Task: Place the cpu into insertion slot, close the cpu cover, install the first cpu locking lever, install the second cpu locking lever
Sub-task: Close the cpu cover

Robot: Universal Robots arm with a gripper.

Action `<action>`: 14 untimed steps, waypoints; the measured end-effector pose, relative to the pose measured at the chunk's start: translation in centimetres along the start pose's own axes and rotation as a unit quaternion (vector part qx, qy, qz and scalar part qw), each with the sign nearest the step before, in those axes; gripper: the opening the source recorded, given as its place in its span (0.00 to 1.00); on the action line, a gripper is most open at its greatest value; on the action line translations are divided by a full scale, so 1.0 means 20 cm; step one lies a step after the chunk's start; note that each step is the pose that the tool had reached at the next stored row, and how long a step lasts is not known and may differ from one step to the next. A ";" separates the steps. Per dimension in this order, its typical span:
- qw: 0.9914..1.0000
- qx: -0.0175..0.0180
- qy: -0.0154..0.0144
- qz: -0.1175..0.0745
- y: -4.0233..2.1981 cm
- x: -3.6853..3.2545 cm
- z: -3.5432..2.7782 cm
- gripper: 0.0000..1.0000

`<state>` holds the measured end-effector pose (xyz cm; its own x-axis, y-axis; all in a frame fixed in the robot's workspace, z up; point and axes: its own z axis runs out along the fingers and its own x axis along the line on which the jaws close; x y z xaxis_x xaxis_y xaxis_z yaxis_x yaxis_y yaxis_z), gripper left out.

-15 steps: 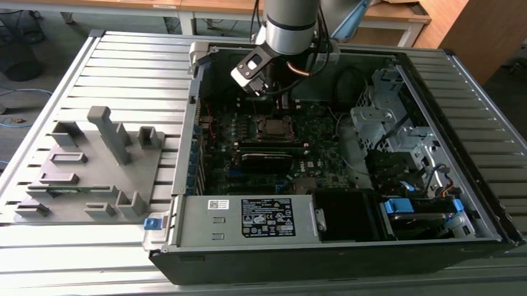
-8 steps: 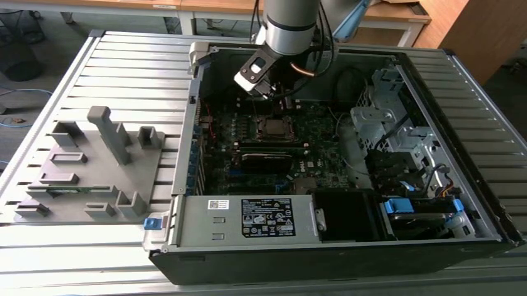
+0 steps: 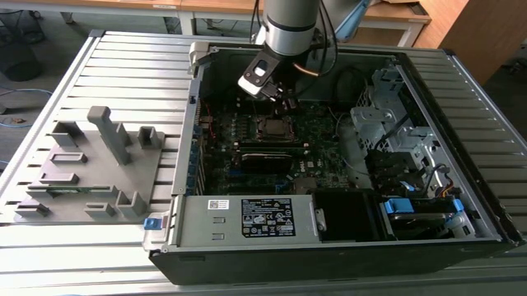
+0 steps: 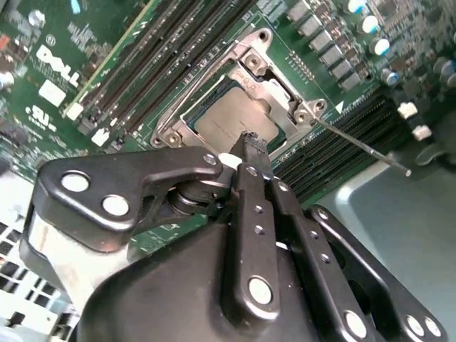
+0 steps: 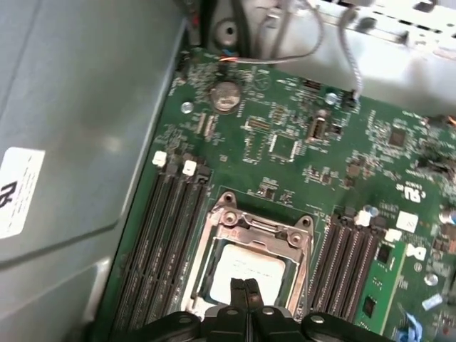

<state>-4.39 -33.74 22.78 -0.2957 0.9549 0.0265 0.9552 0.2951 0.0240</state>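
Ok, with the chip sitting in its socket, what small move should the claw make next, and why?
Probably slide the shut claw across to the thin lever and press it down. In both wrist views the cpu lies inside the cpu cover, which looks flat, and the claw hangs over the cpu's edge; the lever juts out free from the cover's corner.

The cpu (image 4: 231, 117) sat flat in the insertion slot (image 5: 226, 216), dull grey metal face up and lined up square with it. The slot was that silver-rimmed square socket on the green board (image 5: 285, 149), with long black memory slots (image 5: 167, 235) running along both sides. The cpu cover (image 4: 278, 84) looked folded down flat, with the chip's face showing through its cut-out. One thin lever (image 4: 363, 148) angled away from a socket corner.
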 end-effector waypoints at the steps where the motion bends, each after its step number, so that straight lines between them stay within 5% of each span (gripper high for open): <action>1: 1.000 0.000 0.000 -0.010 0.000 0.000 0.000 0.11; 6: 0.999 0.001 0.001 -0.054 0.000 0.000 0.003 0.11; 12: 0.995 0.003 0.002 -0.104 0.000 0.000 0.004 0.11; 14: 0.994 0.003 0.003 -0.105 0.000 0.000 0.004 0.11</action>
<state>-4.39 -33.74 22.70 -0.4883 0.8723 0.0265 0.8727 0.4878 0.0240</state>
